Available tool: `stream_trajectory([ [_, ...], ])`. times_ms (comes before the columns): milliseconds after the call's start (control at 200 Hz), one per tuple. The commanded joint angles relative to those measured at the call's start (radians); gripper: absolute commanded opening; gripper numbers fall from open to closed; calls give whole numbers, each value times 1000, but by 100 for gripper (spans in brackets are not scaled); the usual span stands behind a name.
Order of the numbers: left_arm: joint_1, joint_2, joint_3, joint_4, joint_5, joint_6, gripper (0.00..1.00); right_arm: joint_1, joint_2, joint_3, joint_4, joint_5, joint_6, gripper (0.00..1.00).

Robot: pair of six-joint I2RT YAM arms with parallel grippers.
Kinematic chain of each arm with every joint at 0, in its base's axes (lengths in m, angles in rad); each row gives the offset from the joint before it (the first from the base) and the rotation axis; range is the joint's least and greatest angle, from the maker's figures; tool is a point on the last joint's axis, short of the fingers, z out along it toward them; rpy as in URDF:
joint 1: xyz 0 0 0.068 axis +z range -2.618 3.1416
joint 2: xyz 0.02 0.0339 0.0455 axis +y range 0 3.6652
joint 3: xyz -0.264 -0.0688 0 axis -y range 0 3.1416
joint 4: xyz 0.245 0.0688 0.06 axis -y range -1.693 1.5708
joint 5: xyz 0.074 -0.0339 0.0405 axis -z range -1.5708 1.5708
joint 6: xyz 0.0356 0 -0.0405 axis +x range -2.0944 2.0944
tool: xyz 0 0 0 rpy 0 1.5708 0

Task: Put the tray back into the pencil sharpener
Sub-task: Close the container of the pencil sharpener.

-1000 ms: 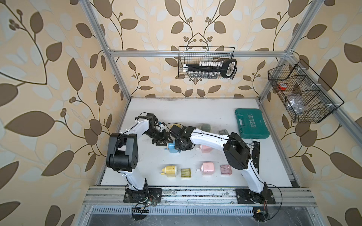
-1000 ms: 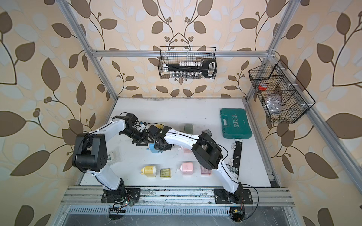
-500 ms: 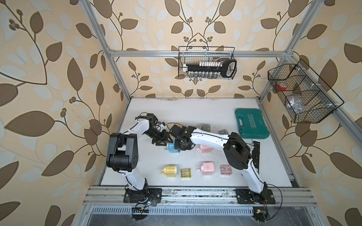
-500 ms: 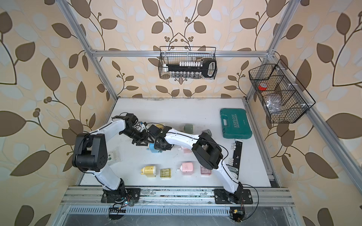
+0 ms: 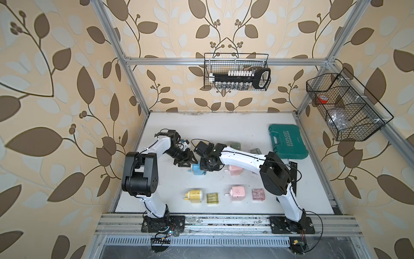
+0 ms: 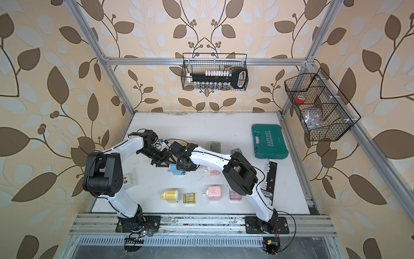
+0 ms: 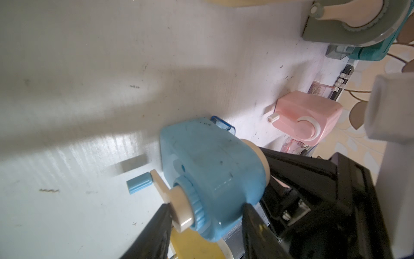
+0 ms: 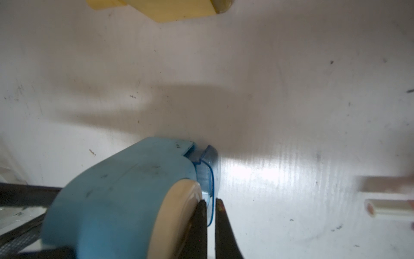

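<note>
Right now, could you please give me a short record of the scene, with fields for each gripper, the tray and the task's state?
left gripper: closed on the light blue plastic pencil sharpener, one finger on either side of its body
right gripper: nearly closed but empty, at the outer end of the translucent blue plastic tray
tray: partly in the sharpener's slot, its end sticking out
sharpener: lying on the white table
task: tray not yet fully seated
</note>
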Motion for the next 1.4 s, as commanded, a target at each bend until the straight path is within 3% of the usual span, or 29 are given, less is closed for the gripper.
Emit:
stream_trajectory([
  [0, -6, 52, -21, -17, -138, 14, 51, 0, -43, -12, -3, 12, -10, 10],
  [445, -3, 53, -21, -18, -138, 14, 51, -36, -150, -111, -16, 27, -44, 12],
  [630, -3, 55, -19, -18, -136, 14, 51, -85, -177, -189, 41, -30, -70, 3],
  [1060, -2, 62, -18, -19, -133, 15, 51, -101, -87, -233, 188, -206, -96, 0],
  [1395, -2, 64, -18, -17, -130, 16, 50, -99, -50, -257, 276, -266, -69, 0],
])
